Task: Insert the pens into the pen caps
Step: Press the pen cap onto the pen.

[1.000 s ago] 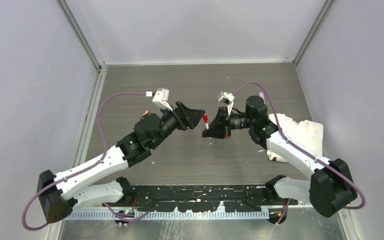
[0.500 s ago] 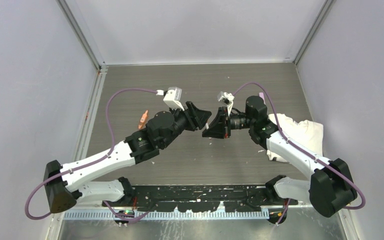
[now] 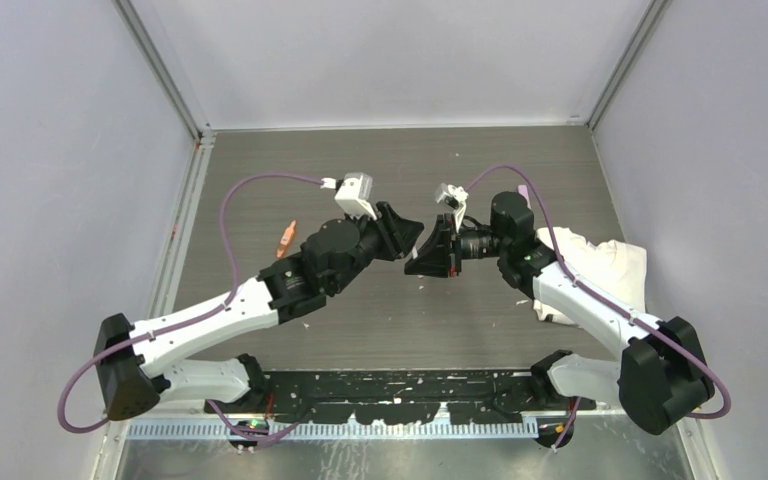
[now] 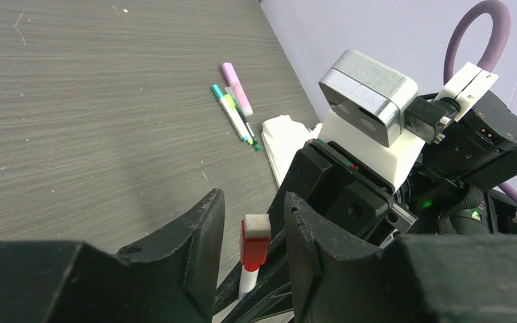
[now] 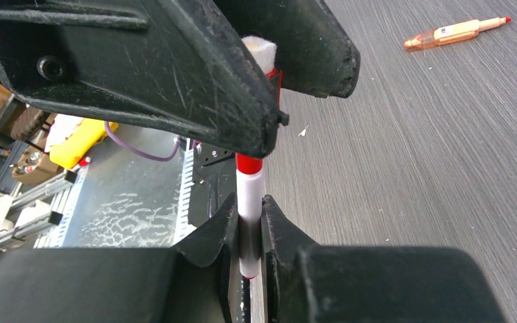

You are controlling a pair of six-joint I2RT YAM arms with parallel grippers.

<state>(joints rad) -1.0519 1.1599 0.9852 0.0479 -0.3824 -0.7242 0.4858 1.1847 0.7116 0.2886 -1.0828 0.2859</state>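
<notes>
Dark grey wood-grain tabletop [image 3: 410,325] is enclosed by pale lilac walls [image 3: 380,60]. A red-ended white pen [image 5: 250,185] is pinched by the right gripper [image 5: 248,205]; its tip is flanked, with gaps, by the spread left gripper [image 4: 252,202].

Both arms rise from their bases and lean inward: the left arm [image 3: 210,320] stretches up and to the right, while the right arm [image 3: 580,295] folds at the elbow and turns left, so that the two wrists meet tip to tip, end effectors facing each other. The left end effector [image 4: 252,202] has its jaws apart, one on each side of the red end of a pen [image 5: 250,195]. The right end effector [image 5: 249,205] is closed on that pen's white barrel.
</notes>
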